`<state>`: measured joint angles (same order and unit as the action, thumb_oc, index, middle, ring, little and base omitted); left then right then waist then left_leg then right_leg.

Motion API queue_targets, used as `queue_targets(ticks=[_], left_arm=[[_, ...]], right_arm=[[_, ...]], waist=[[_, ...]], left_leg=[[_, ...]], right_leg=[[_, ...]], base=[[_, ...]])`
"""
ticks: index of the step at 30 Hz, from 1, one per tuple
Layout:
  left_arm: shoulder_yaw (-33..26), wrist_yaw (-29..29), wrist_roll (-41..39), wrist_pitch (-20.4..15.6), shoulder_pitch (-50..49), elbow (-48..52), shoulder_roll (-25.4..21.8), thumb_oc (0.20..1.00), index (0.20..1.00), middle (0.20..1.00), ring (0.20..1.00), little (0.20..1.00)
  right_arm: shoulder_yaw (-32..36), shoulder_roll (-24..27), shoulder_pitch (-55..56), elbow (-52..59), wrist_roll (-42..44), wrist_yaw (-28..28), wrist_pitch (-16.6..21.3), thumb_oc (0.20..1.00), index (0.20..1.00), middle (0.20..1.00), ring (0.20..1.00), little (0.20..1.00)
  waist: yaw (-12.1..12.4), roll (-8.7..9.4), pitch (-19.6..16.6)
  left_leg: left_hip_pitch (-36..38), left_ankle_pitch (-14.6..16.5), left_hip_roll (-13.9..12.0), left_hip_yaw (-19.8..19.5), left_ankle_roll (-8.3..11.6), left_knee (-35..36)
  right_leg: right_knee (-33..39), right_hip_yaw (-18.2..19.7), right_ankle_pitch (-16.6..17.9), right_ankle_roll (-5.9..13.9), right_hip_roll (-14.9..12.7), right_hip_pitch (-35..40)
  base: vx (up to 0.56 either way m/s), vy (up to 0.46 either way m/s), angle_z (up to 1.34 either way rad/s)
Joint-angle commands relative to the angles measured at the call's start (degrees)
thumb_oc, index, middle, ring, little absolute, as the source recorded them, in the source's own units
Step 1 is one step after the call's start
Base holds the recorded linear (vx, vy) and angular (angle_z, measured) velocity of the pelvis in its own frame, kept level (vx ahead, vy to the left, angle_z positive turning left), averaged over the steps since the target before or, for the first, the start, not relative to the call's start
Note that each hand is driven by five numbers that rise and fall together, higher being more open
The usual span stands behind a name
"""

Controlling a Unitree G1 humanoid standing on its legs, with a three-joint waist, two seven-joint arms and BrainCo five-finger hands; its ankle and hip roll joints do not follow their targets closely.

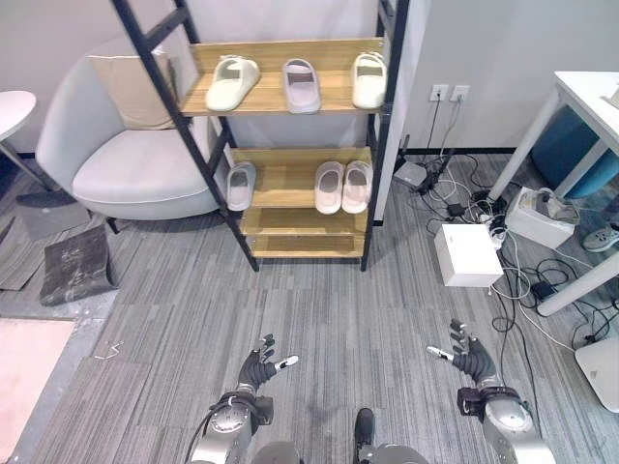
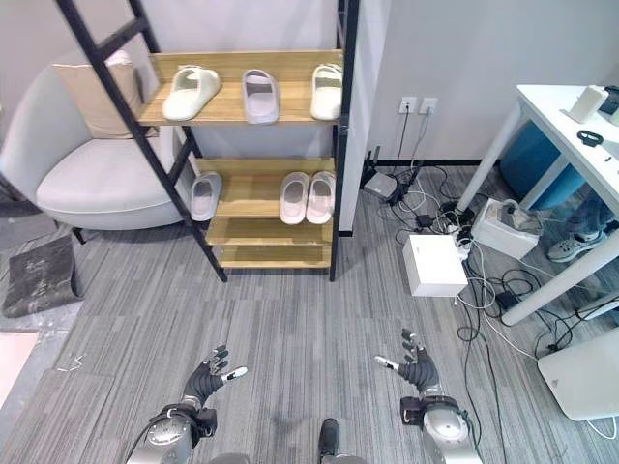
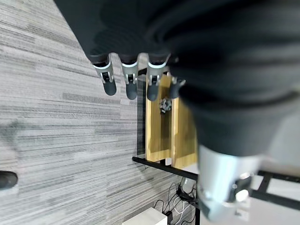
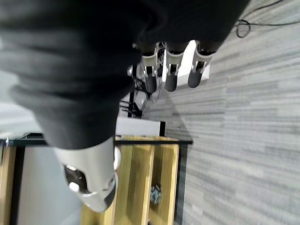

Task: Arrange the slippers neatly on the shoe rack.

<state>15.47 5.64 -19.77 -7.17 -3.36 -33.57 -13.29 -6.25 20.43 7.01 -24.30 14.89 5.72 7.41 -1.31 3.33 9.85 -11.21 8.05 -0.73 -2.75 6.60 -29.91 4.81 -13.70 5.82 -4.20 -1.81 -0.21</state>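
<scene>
Slippers sit on the shoe rack [image 1: 290, 179] at the upper centre of the frame: a cream slipper [image 1: 232, 81], a grey slipper [image 1: 301, 85] and a white slipper [image 1: 368, 79] spaced along the top shelf, and on the middle shelf a lone grey slipper [image 1: 240, 186] at the left and a white pair [image 1: 343, 187] side by side at the right. At the bottom of the frame, the left hand [image 1: 259, 371] and right hand [image 1: 469, 360] hang above the grey carpet [image 1: 319, 309], both with fingers loosely spread and holding nothing. An armchair [image 1: 116, 155] stands left of the rack and a white box [image 1: 467, 254] lies on the floor to its right.
</scene>
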Motion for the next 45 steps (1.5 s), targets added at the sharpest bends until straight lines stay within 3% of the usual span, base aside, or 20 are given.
queue_targets(ticks=[1,2,3,8,14,15,16,17,19,21,22,23,24,25,27,32,34,37,40,45], left_arm=[[-0.2,0.7,-0.8,-2.1,1.4,3.1,-2.2,1.000,1.000,1.000,1.000,1.000],[-0.1,0.9,-0.3,-1.9,1.0,3.4,-2.3,1.000,1.000,1.000,1.000,1.000],[0.0,0.8,0.1,-1.7,0.9,3.4,-2.4,1.000,1.000,1.000,1.000,1.000],[-0.7,1.1,0.8,-1.1,0.9,3.5,-2.7,1.000,1.000,1.000,1.000,1.000],[-0.5,0.9,0.2,-1.4,0.5,3.9,-3.4,1.000,1.000,1.000,1.000,1.000],[-0.3,0.8,0.3,-1.4,0.6,3.8,-3.5,1.000,1.000,1.000,1.000,1.000],[0.2,0.9,0.2,-1.3,0.9,4.6,-3.9,1.000,1.000,1.000,1.000,1.000],[0.2,0.9,0.2,-1.3,0.9,4.6,-3.9,1.000,1.000,1.000,1.000,1.000],[0.8,0.9,0.3,-1.5,1.0,5.7,-4.5,1.000,1.000,1.000,1.000,1.000],[0.8,0.8,0.2,-1.5,1.0,6.1,-4.6,1.000,1.000,1.000,1.000,1.000],[0.7,0.9,0.1,-1.5,1.2,6.2,-4.6,1.000,1.000,1.000,1.000,1.000],[0.5,0.8,-0.4,-1.7,1.5,6.0,-4.7,1.000,1.000,1.000,1.000,1.000],[0.5,0.8,-0.4,-1.7,1.5,6.0,-4.7,1.000,1.000,1.000,1.000,1.000],[0.3,0.8,-0.3,-1.5,1.7,6.5,-4.8,1.000,1.000,1.000,1.000,1.000],[0.0,0.7,0.0,-1.4,1.9,6.6,-4.7,1.000,1.000,1.000,1.000,1.000],[-0.4,0.3,1.1,-1.7,2.3,5.6,-4.2,1.000,1.000,1.000,1.000,1.000],[-0.5,0.2,0.7,-1.8,1.8,5.3,-4.0,1.000,1.000,1.000,1.000,1.000],[-0.1,0.5,0.3,-2.1,2.2,5.5,-4.2,1.000,1.000,1.000,1.000,1.000],[0.3,0.9,0.2,-1.9,2.0,5.6,-4.2,1.000,1.000,1.000,1.000,1.000],[1.0,0.4,1.6,-1.7,1.2,4.9,-4.1,1.000,1.000,1.000,1.000,1.000]], right_arm=[[0.1,0.9,-0.9,2.7,1.4,-0.1,2.8,1.000,1.000,1.000,1.000,1.000],[-0.5,0.8,-0.7,2.2,1.0,-0.2,2.9,1.000,1.000,1.000,1.000,1.000],[-0.8,0.9,-0.8,2.4,0.6,-0.2,2.8,1.000,1.000,1.000,1.000,1.000],[-1.6,0.7,-1.3,2.3,0.1,-0.1,2.5,1.000,1.000,1.000,1.000,1.000],[-1.4,-1.7,-1.4,2.8,0.4,-0.5,2.2,1.000,1.000,1.000,1.000,1.000],[-1.5,-2.1,-1.5,2.5,0.4,-0.6,2.1,1.000,1.000,1.000,1.000,1.000],[-1.8,-2.4,-1.9,2.9,0.2,-0.8,2.0,1.000,1.000,1.000,1.000,1.000],[-1.8,-2.4,-1.9,2.9,0.2,-0.8,2.0,1.000,1.000,1.000,1.000,1.000],[-2.3,-2.7,-2.5,2.9,-0.5,-1.0,1.9,1.000,1.000,1.000,1.000,1.000],[-2.3,-2.8,-2.5,2.7,-0.5,-1.0,1.8,1.000,1.000,1.000,1.000,1.000],[-2.3,-3.1,-2.4,2.4,-0.2,-1.1,1.8,1.000,1.000,1.000,1.000,1.000],[-2.0,-3.0,-1.9,2.2,0.6,-1.2,1.9,1.000,1.000,1.000,1.000,1.000],[-2.0,-3.0,-1.9,2.2,0.6,-1.2,1.9,1.000,1.000,1.000,1.000,1.000],[-1.8,-3.0,-1.3,2.1,1.0,-1.1,1.8,1.000,1.000,1.000,1.000,1.000],[-1.5,-3.0,-0.9,2.5,0.9,-0.9,1.7,1.000,1.000,1.000,1.000,1.000],[-1.2,-3.0,0.2,1.7,0.7,-1.1,1.7,1.000,1.000,1.000,1.000,1.000],[-1.1,-2.0,0.2,1.6,1.9,-1.3,2.4,1.000,1.000,1.000,1.000,1.000],[-1.7,-0.9,-0.3,1.7,2.3,-1.5,2.8,1.000,1.000,1.000,1.000,1.000],[-2.3,-0.3,-1.0,1.3,2.2,-1.3,2.6,1.000,1.000,1.000,1.000,1.000],[-2.5,-0.2,-0.1,2.0,1.4,-1.7,2.3,1.000,1.000,1.000,1.000,1.000]], waist=[[1.6,0.37,2.5],[2.0,-0.45,2.4],[2.4,-0.81,2.2],[3.0,-1.11,1.9],[4.1,0.79,-0.9],[4.1,1.00,-1.1],[3.5,1.12,-0.5],[3.6,1.16,-0.6],[2.5,-0.08,0.7],[2.2,-0.52,1.0],[1.6,-1.20,1.4],[0.4,-1.42,2.4],[0.4,-1.50,2.6],[-0.4,-0.98,2.8],[-0.9,-0.92,3.0],[-1.1,-0.01,1.6],[-0.5,0.03,1.3],[0.7,0.64,2.5],[1.5,1.20,2.4],[1.3,0.14,0.9]], left_leg=[[3.0,-6.0,0.5,2.9,-3.01,18.8],[1.9,-10.7,-0.8,2.0,-2.84,25.2],[1.1,-12.8,-1.6,1.6,-2.63,28.2],[-1.1,-17.3,-2.5,3.9,-1.19,34.0],[0.6,-14.1,0.4,3.9,-4.38,30.9],[1.0,-12.8,1.0,4.1,-5.22,30.2],[2.3,-11.2,2.1,4.0,-6.65,29.4],[2.2,-11.2,2.1,4.1,-6.68,29.4],[6.0,-9.0,3.0,3.7,-8.67,30.0],[7.4,-8.6,2.7,3.3,-8.84,30.7],[8.8,-8.2,2.4,2.7,-8.95,31.5],[12.4,-7.1,2.6,1.6,-8.60,32.7],[12.7,-7.0,2.5,1.5,-8.53,32.8],[14.6,-6.2,3.0,0.3,-8.07,33.3],[15.9,-5.6,2.7,-0.2,-7.50,33.7],[17.1,-2.0,2.6,-0.6,-6.37,30.5],[14.6,-4.0,2.4,-0.1,-3.68,21.3],[10.9,-5.6,3.6,-2.1,-2.64,13.8],[7.4,-4.3,2.4,-2.9,-3.39,20.5],[8.2,-7.3,2.0,-3.2,-4.18,28.8]], right_leg=[[-0.1,0.5,-7.2,9.14,-3.5,4.2],[0.1,0.8,-8.2,9.20,-2.7,5.1],[0.1,0.8,-8.9,9.17,-2.1,5.9],[0.1,1.6,-11.0,9.10,-1.4,9.4],[-5.9,3.1,-12.1,11.60,-5.2,10.1],[-9.2,3.3,-11.2,12.35,-6.2,8.8],[-17.8,4.5,-6.7,13.53,-7.6,5.0],[-18.0,4.6,-6.8,13.56,-7.6,4.8],[-28.8,5.4,-0.2,13.88,-9.3,-0.1],[-30.7,6.0,-0.7,13.58,-8.6,-2.2],[-30.3,6.0,-1.8,13.05,-7.1,-5.0],[-23.2,3.2,-4.3,12.07,-5.7,-8.4],[-23.1,3.1,-4.4,12.02,-5.6,-8.0],[-15.4,2.9,-4.1,12.23,-4.3,-9.5],[-10.2,1.5,-3.1,12.56,-4.2,-9.3],[-6.4,1.5,-3.4,11.79,-3.9,-5.7],[-4.2,1.5,-4.6,9.93,-2.7,-2.3],[-3.0,1.9,-4.8,8.97,-2.7,-0.3],[-0.8,2.4,-5.5,9.38,-2.9,1.3],[-0.4,3.2,-5.7,9.68,-2.6,2.1]], base=[[0.35,0.076,0.10],[0.44,0.093,0.15],[0.23,0.055,0.13],[0.30,0.097,-0.12],[0.36,0.202,-0.14],[0.23,0.230,0.04],[0.23,0.229,0.05],[0.21,0.240,0.02],[0.25,0.224,0.12],[0.25,0.144,0.18],[0.54,0.099,0.03],[0.45,0.044,0.01],[0.56,-0.059,-0.10],[0.24,-0.063,0.15],[0.34,-0.106,0.32],[0.30,-0.115,0.44],[0.28,-0.124,0.22],[0.08,-0.081,-0.01],[0.11,-0.002,-0.20],[0.10,0.074,-0.20]])
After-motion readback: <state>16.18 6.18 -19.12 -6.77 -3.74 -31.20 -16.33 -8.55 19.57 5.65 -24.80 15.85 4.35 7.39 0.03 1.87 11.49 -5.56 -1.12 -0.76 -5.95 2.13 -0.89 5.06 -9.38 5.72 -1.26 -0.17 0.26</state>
